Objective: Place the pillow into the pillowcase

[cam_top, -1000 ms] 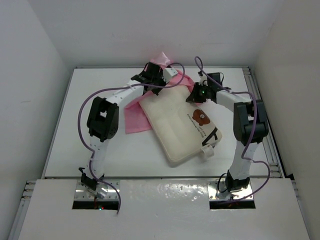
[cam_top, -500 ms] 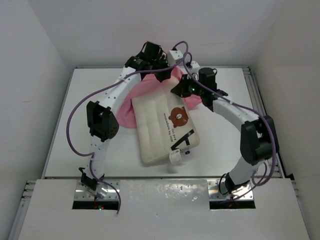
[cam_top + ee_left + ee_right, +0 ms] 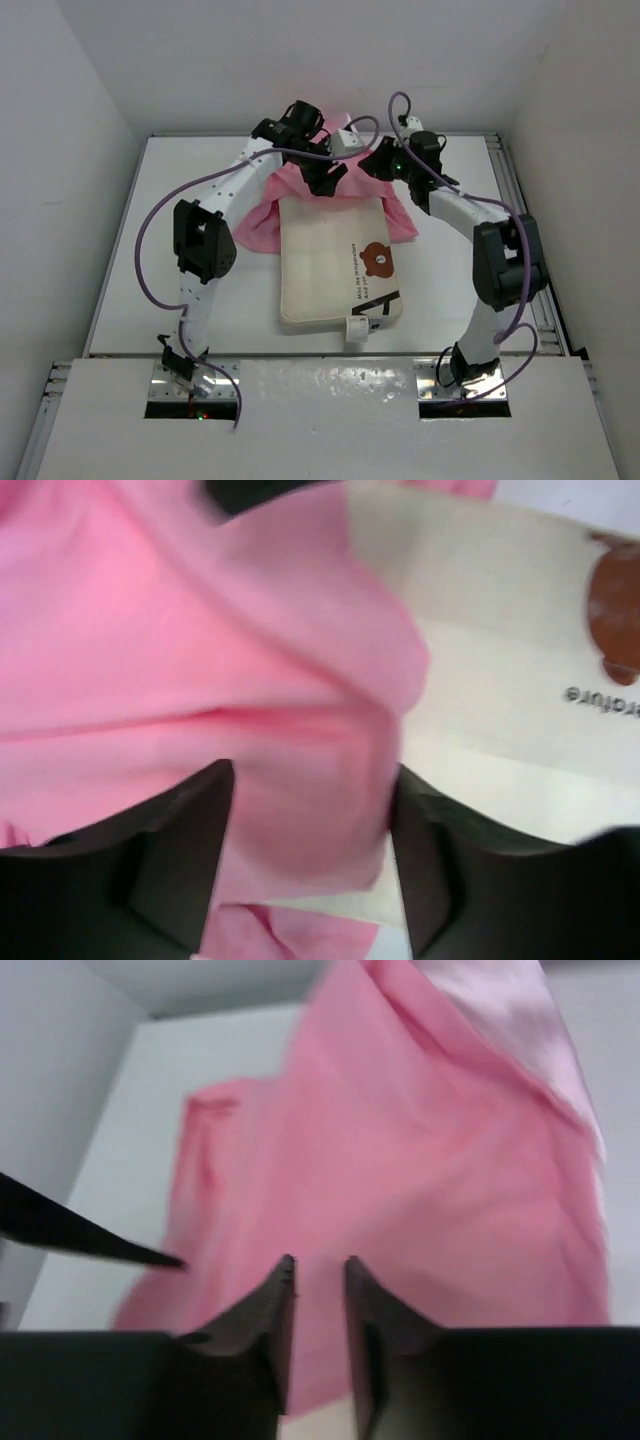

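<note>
Here we saw the pillow [image 3: 335, 265] newly swung square, its far end meeting the pillowcase [image 3: 262, 225], so insertion had barely begun. At the pillow's far edge the left gripper [image 3: 310, 810] had let go, jaws parted over cloth; whether the right gripper [image 3: 318, 1270] pinched cloth we could not tell

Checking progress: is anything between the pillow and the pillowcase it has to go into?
No separate thing shows. The pillow meets the pillowcase at its far end; only the case's own bunched cloth lies there.
</note>
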Robot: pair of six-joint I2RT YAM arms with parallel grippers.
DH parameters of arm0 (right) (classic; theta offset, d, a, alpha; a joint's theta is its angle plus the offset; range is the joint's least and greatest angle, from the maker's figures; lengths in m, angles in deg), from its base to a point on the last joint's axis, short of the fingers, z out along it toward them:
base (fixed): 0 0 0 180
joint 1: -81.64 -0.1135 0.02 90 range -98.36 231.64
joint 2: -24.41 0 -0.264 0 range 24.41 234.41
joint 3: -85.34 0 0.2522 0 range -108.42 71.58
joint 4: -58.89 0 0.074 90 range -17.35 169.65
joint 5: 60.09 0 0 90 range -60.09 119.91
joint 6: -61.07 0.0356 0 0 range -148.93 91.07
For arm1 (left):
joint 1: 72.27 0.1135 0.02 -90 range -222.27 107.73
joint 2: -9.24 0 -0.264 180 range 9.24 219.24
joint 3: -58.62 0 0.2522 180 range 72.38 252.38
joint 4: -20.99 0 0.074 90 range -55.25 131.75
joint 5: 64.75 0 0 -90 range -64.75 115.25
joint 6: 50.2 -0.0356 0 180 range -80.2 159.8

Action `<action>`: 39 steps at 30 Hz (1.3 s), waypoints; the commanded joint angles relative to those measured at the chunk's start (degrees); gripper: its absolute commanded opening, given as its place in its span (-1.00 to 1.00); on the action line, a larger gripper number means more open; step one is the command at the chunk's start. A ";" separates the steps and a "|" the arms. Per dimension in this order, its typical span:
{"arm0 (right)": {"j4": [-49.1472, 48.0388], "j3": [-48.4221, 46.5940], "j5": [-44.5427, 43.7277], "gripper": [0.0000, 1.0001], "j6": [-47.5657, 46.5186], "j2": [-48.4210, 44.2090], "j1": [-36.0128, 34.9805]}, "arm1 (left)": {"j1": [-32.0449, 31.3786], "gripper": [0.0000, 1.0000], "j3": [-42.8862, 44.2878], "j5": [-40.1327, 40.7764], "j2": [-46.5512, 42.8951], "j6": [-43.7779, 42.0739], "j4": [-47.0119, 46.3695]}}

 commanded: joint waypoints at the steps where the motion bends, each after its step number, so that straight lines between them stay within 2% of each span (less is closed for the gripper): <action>1: 6.24 -0.83 1.22 -0.39 1.84 1.02 2.50 | 3.33 0.24 -1.59 3.75 -4.90 4.33 -3.88; 2: 5.98 1.62 0.88 0.08 1.49 -0.72 3.03 | 4.73 0.54 -2.20 3.49 -5.51 5.21 -4.92; 4: 6.50 3.74 -0.26 0.43 -0.09 -2.31 3.47 | 6.32 0.99 -5.71 3.22 -8.41 7.50 -6.68; 6: 9.83 4.89 -1.85 0.68 -1.84 -3.90 4.18 | 8.78 0.99 -9.31 3.66 -10.78 9.51 -8.35; 8: 14.64 4.46 -1.59 0.77 -3.07 -4.25 4.62 | 11.05 0.99 -12.21 5.49 -12.19 11.10 -9.76; 9: 16.33 4.37 -1.41 0.88 -4.21 -4.43 4.62 | 11.94 0.99 -16.41 6.47 -13.68 12.50 -10.55; 12: 20.73 5.68 -0.45 0.97 -6.15 -5.57 4.36 | 15.02 0.99 -24.77 11.47 -16.32 14.09 -15.29; 13: 21.44 7.17 -0.01 0.97 -6.59 -6.01 4.35 | 16.24 0.72 -29.67 12.53 -16.94 14.01 -16.09; 15: 22.23 8.67 0.43 0.97 -7.82 -7.58 4.00 | 17.13 0.16 -33.66 14.29 -17.73 13.57 -17.23; 16: 23.11 10.07 0.44 0.97 -8.09 -8.03 3.83 | 17.92 -0.18 -37.07 14.56 -17.82 13.48 -17.59; 17: 23.55 10.69 0.44 0.97 -8.53 -8.38 3.48 | 18.10 -0.23 -38.76 14.39 -18.00 13.31 -18.37; 18: 23.99 11.39 0.87 0.97 -8.53 -8.82 3.56 | 18.45 -0.17 -40.34 14.30 -18.17 13.22 -19.08; 19: 24.25 12.97 1.48 0.97 -8.44 -9.09 3.56 | 18.71 -0.03 -42.01 14.30 -18.18 13.39 -20.30; 20: 24.08 13.76 2.01 0.97 -8.44 -9.09 3.56 | 18.98 0.14 -44.64 14.21 -17.91 13.83 -22.05; 21: 24.08 14.55 3.76 0.97 -8.18 -9.00 3.48 | 18.98 0.44 -45.36 13.86 -17.04 14.44 -22.85; 24: 23.03 17.19 6.93 0.97 -7.65 -8.39 2.60 | 18.89 0.72 -47.90 12.10 -15.37 16.19 -27.15; 29: 16.29 22.11 12.29 0.97 -4.95 -5.84 0.40 | 18.72 0.76 -48.09 13.15 -10.36 19.54 -33.14; 30: 14.34 22.90 13.17 0.97 -3.71 -5.05 0.40 | 18.72 0.63 -47.39 12.89 -8.35 19.72 -32.88; 31: 11.11 23.61 15.79 0.94 -2.65 -4.18 0.31 | 18.46 0.48 -47.21 11.59 -7.37 19.72 -32.62; 32: 9.07 23.79 17.99 0.62 -0.38 -2.25 -0.04 | 18.19 0.31 -47.30 10.62 -5.89 18.94 -31.57; 33: 7.40 23.18 19.93 0.17 0.60 -1.19 -0.13 | 17.15 -0.03 -47.30 9.56 -5.35 18.06 -30.61; 35: 3.35 22.56 22.66 -0.62 4.19 0.92 -0.74 | 15.91 -0.41 -47.65 7.01 -4.73 15.61 -27.97; 36: 0.29 22.39 22.58 -1.00 7.00 1.02 -1.09 | 14.95 -0.99 -48.43 5.87 -5.08 15.33 -27.18; 39: -5.60 20.46 23.11 -1.00 11.32 0.06 -1.27 | 14.50 -1.00 -48.27 3.67 -8.58 14.98 -24.81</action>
